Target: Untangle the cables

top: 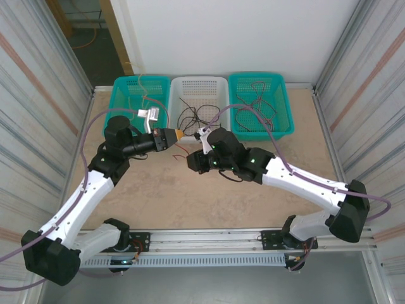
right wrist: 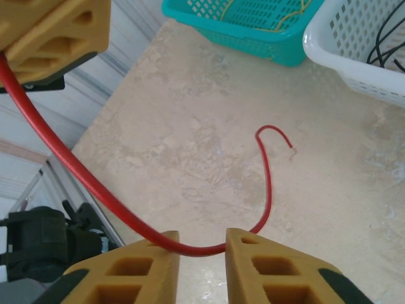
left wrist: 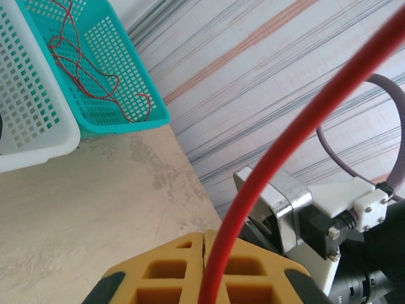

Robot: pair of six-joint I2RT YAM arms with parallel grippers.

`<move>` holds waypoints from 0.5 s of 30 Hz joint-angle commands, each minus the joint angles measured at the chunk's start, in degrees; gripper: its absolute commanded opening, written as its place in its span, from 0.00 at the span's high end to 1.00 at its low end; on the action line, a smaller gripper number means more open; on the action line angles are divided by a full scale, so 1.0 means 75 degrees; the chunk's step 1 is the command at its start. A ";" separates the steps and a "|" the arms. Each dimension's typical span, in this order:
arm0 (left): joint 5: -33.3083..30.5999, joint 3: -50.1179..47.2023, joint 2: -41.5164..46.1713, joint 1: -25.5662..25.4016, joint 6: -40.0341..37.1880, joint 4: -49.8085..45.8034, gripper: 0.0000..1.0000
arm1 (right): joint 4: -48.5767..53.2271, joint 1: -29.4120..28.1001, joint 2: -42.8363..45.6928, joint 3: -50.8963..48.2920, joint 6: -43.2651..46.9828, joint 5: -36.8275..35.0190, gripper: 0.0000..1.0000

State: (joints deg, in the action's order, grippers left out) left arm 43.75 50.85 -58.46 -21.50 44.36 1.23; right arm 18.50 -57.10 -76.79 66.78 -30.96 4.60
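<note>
**Red cable liable to slip from an unclosed hand**

The red cable [right wrist: 82,183] is clamped between the shut fingers of the left hand [left wrist: 204,244]. From there it is strung down and across the gap of the right hand [right wrist: 202,244], whose fingers stand apart and are not yet pressed on it. Beyond that gap the cable curls away, and its loose end hangs above the surface [right wrist: 190,114], near the white basket [right wrist: 361,50].

The cable is seen to cross close to the tips of the right fingers rather than deep between them. If they are shut there, it could be squeezed out sideways and dropped. If the hands are drawn apart before a firm hold is made, the cable would probably be dragged through the gap and nothing gained. A hard pull against two firm holds could instead tear it from the left clamp.

In the top view the two hands are set very close together, so a small misjudged turn may bring them into contact. A purple-grey hose [left wrist: 342,158] lies just beside them and could be snagged.
</note>
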 commanded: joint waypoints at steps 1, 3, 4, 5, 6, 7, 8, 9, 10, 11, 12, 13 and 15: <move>0.0345 -0.0062 0.0189 0.0090 0.0236 0.0421 1.00 | 0.0052 -0.0015 -0.0194 0.0395 0.0079 0.0052 0.90; 0.0377 -0.0053 0.0177 0.0125 0.0217 0.0384 1.00 | 0.0099 -0.0014 -0.0271 0.0549 0.0096 0.0030 1.00; 0.0349 -0.0053 0.0183 0.0138 0.0212 0.0347 1.00 | 0.0100 -0.0015 -0.0286 0.0604 0.0097 0.0010 1.00; 0.0317 -0.0053 0.0205 0.0172 0.0185 0.0288 1.00 | 0.0079 -0.0015 -0.0292 0.0638 0.0108 0.0011 1.00; 0.0210 -0.0043 0.0251 0.0187 0.0133 0.0169 1.00 | 0.0053 -0.0015 -0.0285 0.0667 0.0119 0.0022 1.00; 0.0079 0.0000 0.0300 0.0206 0.0047 -0.0027 1.00 | 0.0032 -0.0013 -0.0266 0.0680 0.0120 0.0010 1.00; -0.0140 0.0076 0.0356 0.0205 -0.0072 -0.0336 1.00 | -0.0002 -0.0007 -0.0247 0.0676 0.0120 -0.0006 1.00; -0.0318 0.0090 0.0420 0.0205 -0.0172 -0.0499 1.00 | -0.0037 -0.0015 -0.0211 0.0670 0.0104 -0.0032 1.00; -0.0423 0.0112 0.0465 0.0196 -0.0239 -0.0587 1.00 | -0.0060 -0.0009 -0.0187 0.0681 0.0108 -0.0037 1.00; -0.0533 0.0134 0.0492 0.0206 -0.0303 -0.0688 0.98 | -0.0086 -0.0015 -0.0162 0.0681 0.0098 -0.0035 1.00; -0.0620 0.0145 0.0505 0.0206 -0.0337 -0.0769 0.88 | -0.0101 -0.0011 -0.0140 0.0675 0.0079 -0.0038 1.00; -0.0653 0.0156 0.0505 0.0206 -0.0369 -0.0796 0.74 | -0.0119 -0.0015 -0.0103 0.0670 0.0062 -0.0036 1.00; -0.0707 0.0179 0.0493 0.0211 -0.0411 -0.0861 0.44 | -0.0135 -0.0015 -0.0017 0.0641 0.0005 -0.0096 1.00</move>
State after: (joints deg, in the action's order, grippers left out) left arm 40.34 50.87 -55.44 -20.21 43.31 -2.85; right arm 18.50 -57.10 -78.76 69.76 -30.85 4.56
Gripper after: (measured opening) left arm 0.415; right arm 0.062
